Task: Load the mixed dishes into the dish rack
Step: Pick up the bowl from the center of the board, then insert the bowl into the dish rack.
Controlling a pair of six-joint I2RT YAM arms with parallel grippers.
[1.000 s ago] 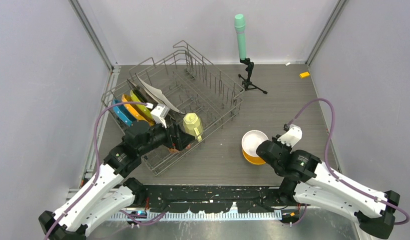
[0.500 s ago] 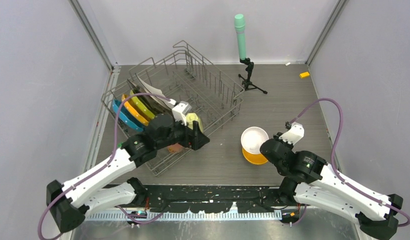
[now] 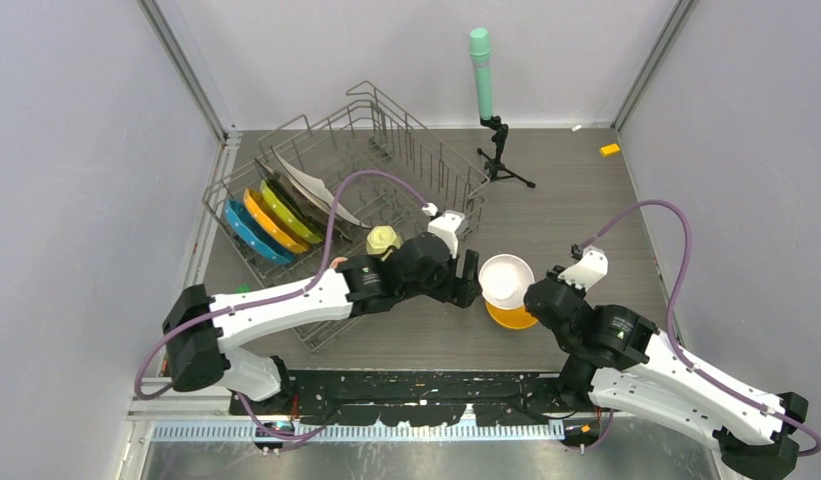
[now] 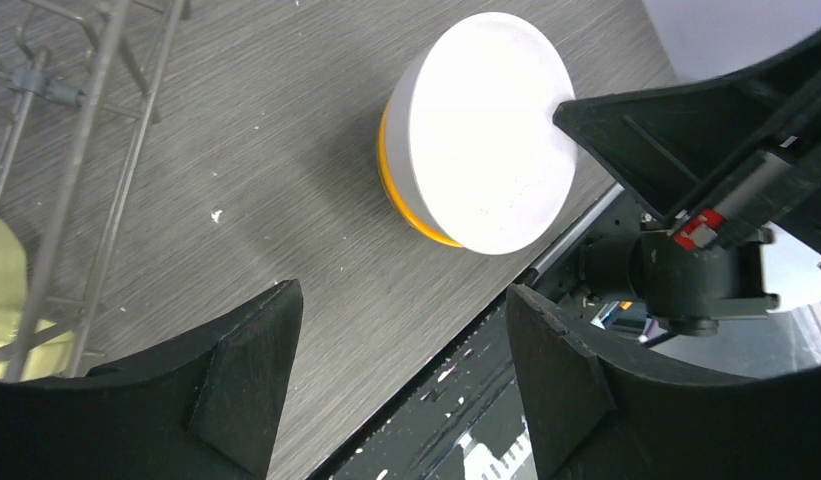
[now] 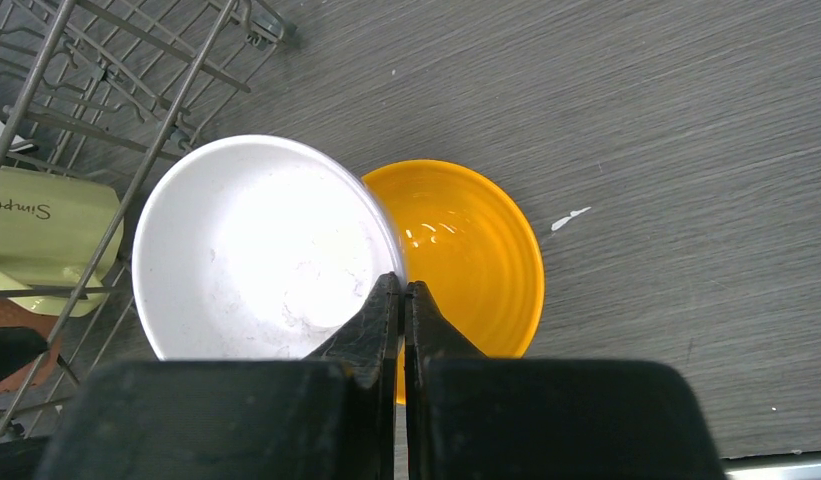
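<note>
1. The right gripper [image 5: 404, 300] pinches only the rim of the white bowl [image 5: 256, 250]. Tilted against the orange bowl [image 5: 476, 260], it could slip.
2. The left gripper [image 4: 401, 295], spread and empty, reaches across just beside it — the arms risk colliding.
3. Beyond, the dish rack [image 3: 441, 190] holds plates [image 3: 271, 215] and a mug [image 3: 383, 240].

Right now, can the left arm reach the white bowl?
Probably yes: the left gripper is open and close beside the white bowl, with nothing between them. But the right gripper pinches its rim.
</note>
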